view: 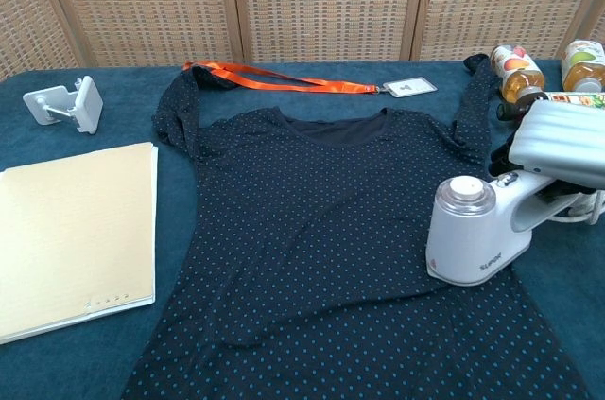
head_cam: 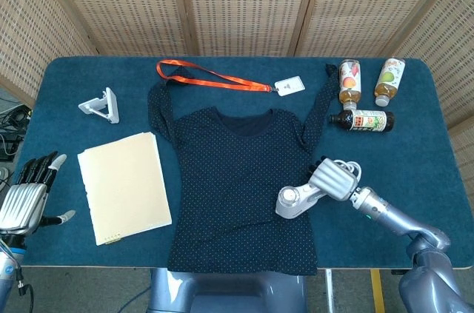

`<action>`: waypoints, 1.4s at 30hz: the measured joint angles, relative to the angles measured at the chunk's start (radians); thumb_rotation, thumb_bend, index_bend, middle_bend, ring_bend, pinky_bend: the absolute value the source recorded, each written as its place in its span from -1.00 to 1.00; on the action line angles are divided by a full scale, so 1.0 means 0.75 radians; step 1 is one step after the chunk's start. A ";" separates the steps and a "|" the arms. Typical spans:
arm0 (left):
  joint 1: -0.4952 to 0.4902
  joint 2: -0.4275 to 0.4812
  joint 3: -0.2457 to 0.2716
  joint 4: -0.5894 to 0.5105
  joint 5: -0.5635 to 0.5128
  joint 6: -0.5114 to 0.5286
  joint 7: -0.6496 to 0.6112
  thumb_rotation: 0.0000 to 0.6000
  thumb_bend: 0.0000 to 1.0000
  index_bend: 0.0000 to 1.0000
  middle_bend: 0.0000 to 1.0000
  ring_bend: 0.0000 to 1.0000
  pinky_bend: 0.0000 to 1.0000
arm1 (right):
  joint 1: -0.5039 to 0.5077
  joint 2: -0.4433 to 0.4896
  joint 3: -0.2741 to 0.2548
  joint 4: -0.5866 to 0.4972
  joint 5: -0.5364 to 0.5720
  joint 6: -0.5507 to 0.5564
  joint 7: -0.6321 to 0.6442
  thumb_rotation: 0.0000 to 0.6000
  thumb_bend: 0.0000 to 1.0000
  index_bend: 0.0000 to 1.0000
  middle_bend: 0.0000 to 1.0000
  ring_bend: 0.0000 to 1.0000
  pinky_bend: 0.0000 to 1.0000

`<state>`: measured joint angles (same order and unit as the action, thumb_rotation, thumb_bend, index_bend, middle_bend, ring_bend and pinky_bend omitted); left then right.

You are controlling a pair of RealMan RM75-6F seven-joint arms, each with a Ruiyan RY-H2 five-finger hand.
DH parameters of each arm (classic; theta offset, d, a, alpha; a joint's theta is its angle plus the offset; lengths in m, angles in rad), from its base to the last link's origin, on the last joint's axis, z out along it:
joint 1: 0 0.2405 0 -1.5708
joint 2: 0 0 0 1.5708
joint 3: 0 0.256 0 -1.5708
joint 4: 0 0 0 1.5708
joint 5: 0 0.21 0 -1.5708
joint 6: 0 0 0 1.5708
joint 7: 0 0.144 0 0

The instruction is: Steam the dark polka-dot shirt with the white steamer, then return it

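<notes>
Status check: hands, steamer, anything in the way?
Right robot hand grips steamer, standing on shirt at its right edge. Left robot hand open, over table edge. Bottles just beyond.

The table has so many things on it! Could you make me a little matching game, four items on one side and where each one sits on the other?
Things:
1. steamer
2. lanyard
3. folder
4. bottles

Places:
A. far right corner of the table
B. left of the shirt, near edge
C. on the shirt's right side, held by the right hand
D. beyond the shirt's collar

Pairs: 1-C, 2-D, 3-B, 4-A
</notes>
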<state>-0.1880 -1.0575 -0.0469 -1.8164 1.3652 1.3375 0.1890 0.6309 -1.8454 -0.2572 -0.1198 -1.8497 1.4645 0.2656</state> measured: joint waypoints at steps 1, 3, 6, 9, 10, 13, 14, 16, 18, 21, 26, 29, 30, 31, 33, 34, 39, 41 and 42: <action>0.000 0.000 0.000 0.000 0.000 0.000 0.000 1.00 -1.00 -1.00 -1.00 -1.00 -1.00 | 0.000 -0.002 0.001 -0.005 0.001 0.003 0.005 1.00 1.00 0.83 0.44 0.58 0.91; 0.001 0.001 0.000 0.000 0.000 0.001 -0.002 1.00 -1.00 -1.00 -1.00 -1.00 -1.00 | 0.000 -0.009 0.002 -0.018 0.002 0.008 0.021 1.00 1.00 0.83 0.44 0.58 0.91; 0.003 0.003 0.001 0.001 0.002 0.003 -0.008 1.00 -1.00 -1.00 -1.00 -1.00 -1.00 | 0.004 -0.026 -0.001 -0.030 -0.004 0.031 0.029 1.00 1.00 0.83 0.44 0.58 0.91; 0.004 0.006 0.002 0.001 0.006 0.004 -0.018 1.00 -1.00 -1.00 -1.00 -1.00 -1.00 | 0.009 -0.044 -0.011 -0.041 -0.017 0.069 0.031 1.00 1.00 0.83 0.44 0.58 0.91; 0.004 0.007 0.003 0.000 0.008 0.004 -0.020 1.00 -1.00 -1.00 -1.00 -1.00 -1.00 | 0.012 -0.050 -0.014 -0.045 -0.022 0.082 0.032 1.00 1.00 0.83 0.44 0.58 0.91; 0.004 0.009 0.004 0.002 0.011 0.003 -0.026 1.00 -1.00 -1.00 -1.00 -1.00 -1.00 | 0.020 -0.074 -0.029 -0.059 -0.044 0.132 0.031 1.00 1.00 0.83 0.44 0.58 0.91; 0.005 0.010 0.004 0.003 0.011 0.004 -0.028 1.00 -1.00 -1.00 -1.00 -1.00 -1.00 | 0.023 -0.082 -0.034 -0.063 -0.051 0.147 0.030 1.00 1.00 0.83 0.44 0.58 0.91; 0.005 0.010 0.003 0.004 0.010 0.005 -0.029 1.00 -1.00 -1.00 -1.00 -1.00 -1.00 | 0.029 -0.097 -0.047 -0.070 -0.069 0.180 0.026 1.00 1.00 0.83 0.44 0.58 0.91; 0.006 0.011 0.003 0.006 0.009 0.005 -0.032 1.00 -1.00 -1.00 -1.00 -1.00 -1.00 | 0.035 -0.109 -0.062 -0.076 -0.090 0.213 0.017 1.00 1.00 0.83 0.44 0.58 0.91; 0.006 0.011 0.003 0.008 0.010 0.005 -0.034 1.00 -1.00 -1.00 -1.00 -1.00 -1.00 | 0.039 -0.122 -0.084 -0.084 -0.118 0.254 0.001 1.00 1.00 0.83 0.44 0.58 0.91; 0.005 0.010 0.003 0.012 0.008 0.002 -0.036 1.00 -1.00 -1.00 -1.00 -1.00 -1.00 | 0.036 -0.135 -0.118 -0.094 -0.158 0.305 -0.031 1.00 1.00 0.83 0.44 0.58 0.91; 0.005 0.010 0.004 0.011 0.008 0.001 -0.034 1.00 -1.00 -1.00 -1.00 -1.00 -1.00 | 0.033 -0.136 -0.118 -0.091 -0.157 0.304 -0.038 1.00 1.00 0.83 0.44 0.58 0.91; 0.005 0.010 0.004 0.011 0.009 0.001 -0.033 1.00 -1.00 -1.00 -1.00 -1.00 -1.00 | 0.032 -0.133 -0.115 -0.088 -0.153 0.298 -0.038 1.00 1.00 0.83 0.44 0.58 0.91; 0.005 0.009 0.004 0.010 0.009 0.001 -0.032 1.00 -1.00 -1.00 -1.00 -1.00 -1.00 | 0.031 -0.130 -0.111 -0.084 -0.148 0.290 -0.038 1.00 1.00 0.83 0.44 0.58 0.91; 0.005 0.008 0.005 0.009 0.009 0.003 -0.030 1.00 -1.00 -1.00 -1.00 -1.00 -1.00 | 0.028 -0.120 -0.102 -0.070 -0.136 0.268 -0.037 1.00 1.00 0.83 0.44 0.58 0.91; 0.005 0.008 0.005 0.008 0.010 0.003 -0.028 1.00 -1.00 -1.00 -1.00 -1.00 -1.00 | 0.027 -0.115 -0.098 -0.064 -0.130 0.257 -0.037 1.00 1.00 0.83 0.44 0.58 0.91; 0.005 0.006 0.006 0.005 0.012 0.004 -0.023 1.00 -1.00 -1.00 -1.00 -1.00 -1.00 | 0.016 -0.078 -0.069 -0.028 -0.091 0.177 -0.034 1.00 1.00 0.83 0.44 0.58 0.91; 0.005 0.005 0.007 0.004 0.013 0.005 -0.020 1.00 -1.00 -1.00 -1.00 -1.00 -1.00 | 0.011 -0.063 -0.058 -0.015 -0.076 0.145 -0.033 1.00 1.00 0.83 0.44 0.58 0.91; 0.005 0.005 0.007 0.003 0.014 0.004 -0.018 1.00 -1.00 -1.00 -1.00 -1.00 -1.00 | 0.007 -0.053 -0.051 -0.007 -0.067 0.124 -0.034 1.00 1.00 0.83 0.44 0.58 0.91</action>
<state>-0.1846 -1.0540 -0.0419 -1.8140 1.3757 1.3408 0.1753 0.6360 -1.8853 -0.2958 -0.1248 -1.9001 1.5576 0.2404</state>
